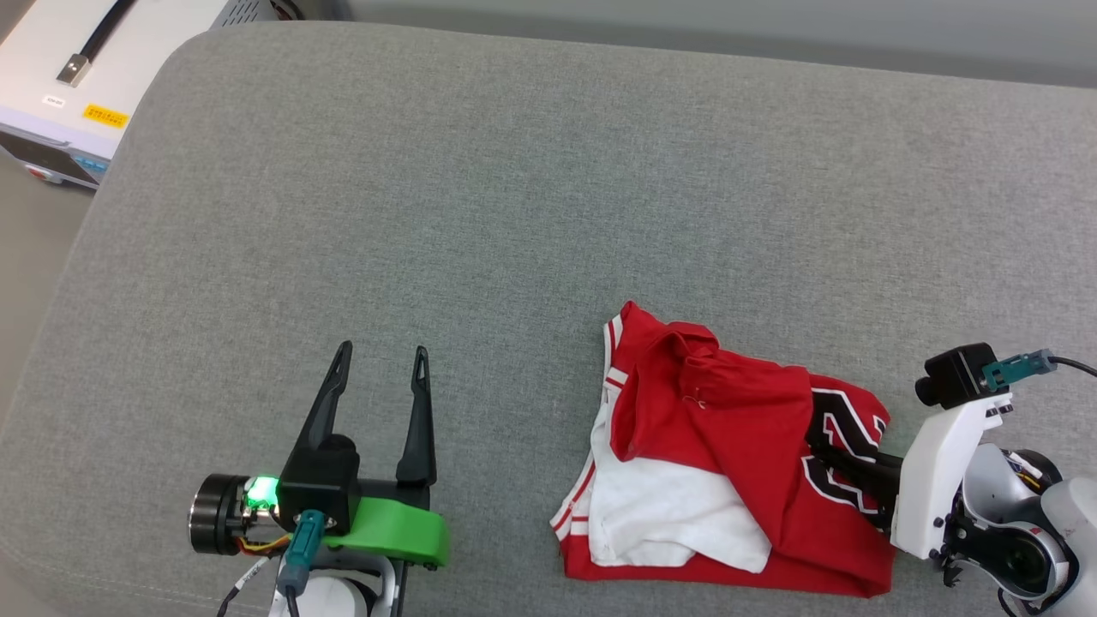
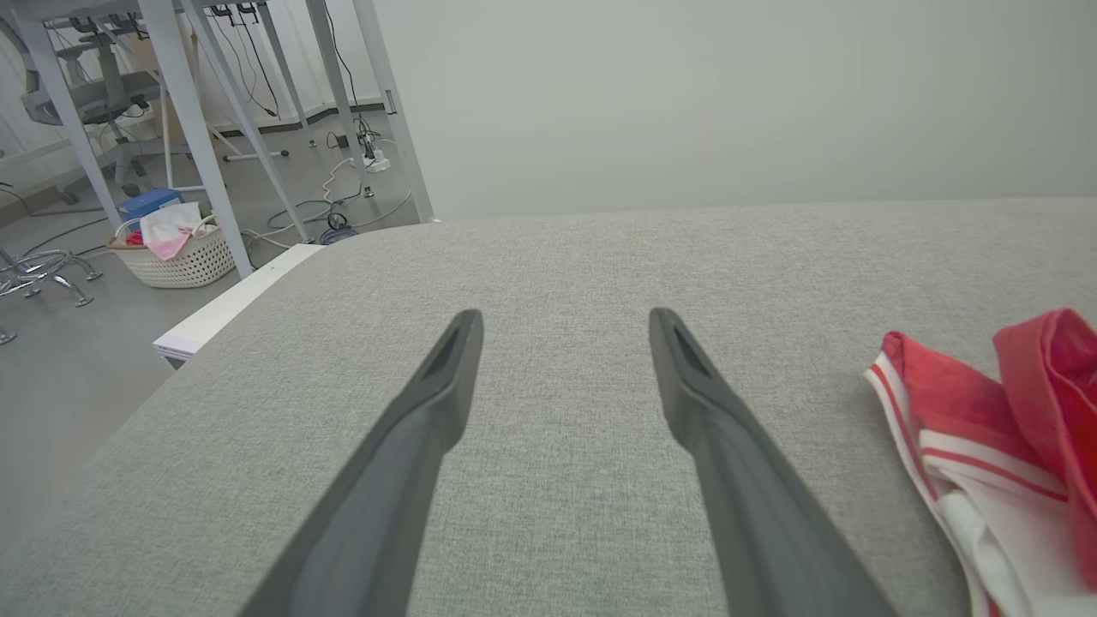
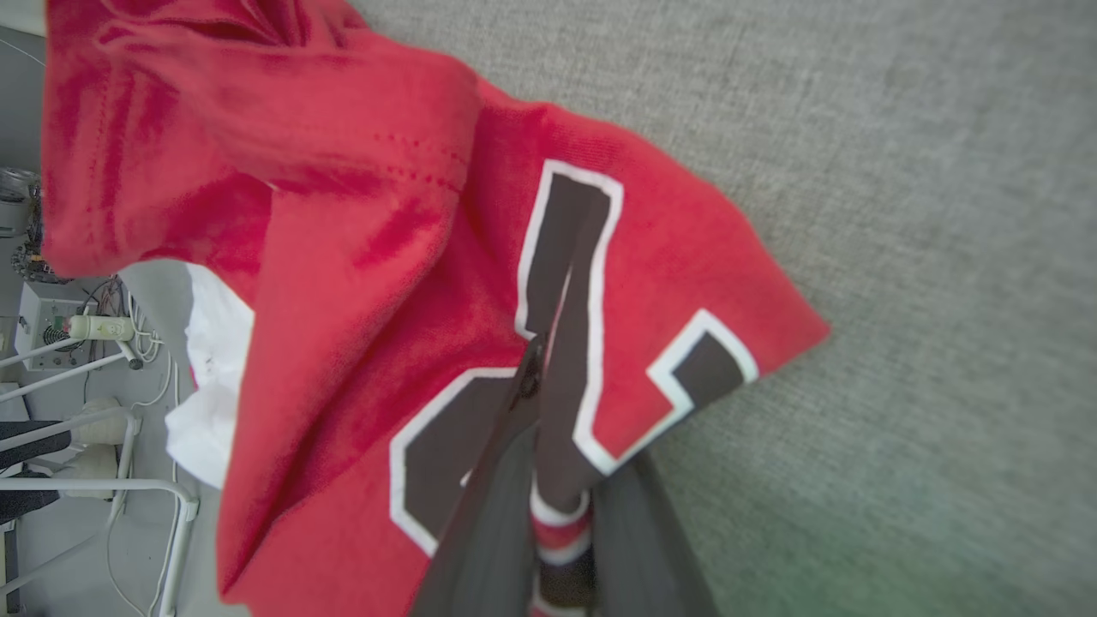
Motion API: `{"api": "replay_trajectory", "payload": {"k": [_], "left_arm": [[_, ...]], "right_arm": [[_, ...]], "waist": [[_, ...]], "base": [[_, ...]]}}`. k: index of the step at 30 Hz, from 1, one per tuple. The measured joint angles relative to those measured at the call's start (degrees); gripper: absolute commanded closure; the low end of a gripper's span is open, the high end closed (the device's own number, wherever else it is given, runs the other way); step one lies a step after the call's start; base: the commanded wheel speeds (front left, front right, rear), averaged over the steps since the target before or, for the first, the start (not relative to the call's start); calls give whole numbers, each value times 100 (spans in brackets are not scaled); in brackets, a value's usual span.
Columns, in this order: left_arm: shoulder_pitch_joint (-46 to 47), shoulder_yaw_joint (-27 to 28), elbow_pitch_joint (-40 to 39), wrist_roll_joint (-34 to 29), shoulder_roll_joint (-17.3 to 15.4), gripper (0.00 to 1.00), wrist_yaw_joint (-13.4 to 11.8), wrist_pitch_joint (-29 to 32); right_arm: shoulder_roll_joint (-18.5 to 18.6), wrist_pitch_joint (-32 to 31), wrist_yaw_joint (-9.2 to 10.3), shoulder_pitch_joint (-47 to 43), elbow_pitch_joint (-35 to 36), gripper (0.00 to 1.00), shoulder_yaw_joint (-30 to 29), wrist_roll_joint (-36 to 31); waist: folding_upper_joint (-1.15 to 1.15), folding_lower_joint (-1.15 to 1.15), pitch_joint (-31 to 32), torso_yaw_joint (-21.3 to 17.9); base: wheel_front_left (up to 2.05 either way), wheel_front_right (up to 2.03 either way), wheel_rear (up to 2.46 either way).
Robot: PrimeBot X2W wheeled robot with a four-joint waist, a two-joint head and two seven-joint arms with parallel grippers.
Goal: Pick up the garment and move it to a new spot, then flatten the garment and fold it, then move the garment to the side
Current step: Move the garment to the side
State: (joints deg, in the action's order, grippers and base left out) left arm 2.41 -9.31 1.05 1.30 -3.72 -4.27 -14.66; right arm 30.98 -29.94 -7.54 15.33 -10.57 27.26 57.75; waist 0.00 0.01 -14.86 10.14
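The garment point(image 1: 711, 446) is a red jersey with white sleeves and a black, white-edged number. It lies crumpled at the near right of the grey padded surface point(image 1: 514, 197). My right gripper point(image 1: 844, 467) reaches in from the right, shut on a raised fold of the garment point(image 3: 386, 257) at the printed number. In the right wrist view, cloth is pinched between the right gripper's point(image 3: 553, 377) dark fingers. My left gripper point(image 1: 377, 360) is open and empty over bare surface at the near left. In the left wrist view the left gripper point(image 2: 561, 330) is well left of the garment's striped edge point(image 2: 986, 428).
A white box-like device point(image 1: 68, 86) with a black cable sits past the surface's far-left corner. Beyond that edge are the floor, grey table legs point(image 2: 193, 128) and a wicker basket point(image 2: 176, 248). Bare grey surface stretches across the middle and far side.
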Motion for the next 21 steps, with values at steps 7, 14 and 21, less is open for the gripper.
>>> {"api": "replay_trajectory", "payload": {"k": [7, 14, 21], "left_arm": [[-58, 38, 5, 3, 8, 0, -1, 0], [-121, 57, 1, 19, 21, 0, 3, 0], [-120, 135, -37, 21, 29, 0, 3, 0]], "right_arm": [[392, 489, 1, 1, 333, 100, 172, -10], [1098, 611, 1, 357, 921, 100, 344, -617], [1521, 653, 1, 675, 1069, 100, 321, -907]], "waist": [[0, 0, 143, -125], [0, 0, 308, -513], [0, 0, 325, -927]], "base": [[0, 0, 0], [0, 0, 0], [0, 0, 0]]}}
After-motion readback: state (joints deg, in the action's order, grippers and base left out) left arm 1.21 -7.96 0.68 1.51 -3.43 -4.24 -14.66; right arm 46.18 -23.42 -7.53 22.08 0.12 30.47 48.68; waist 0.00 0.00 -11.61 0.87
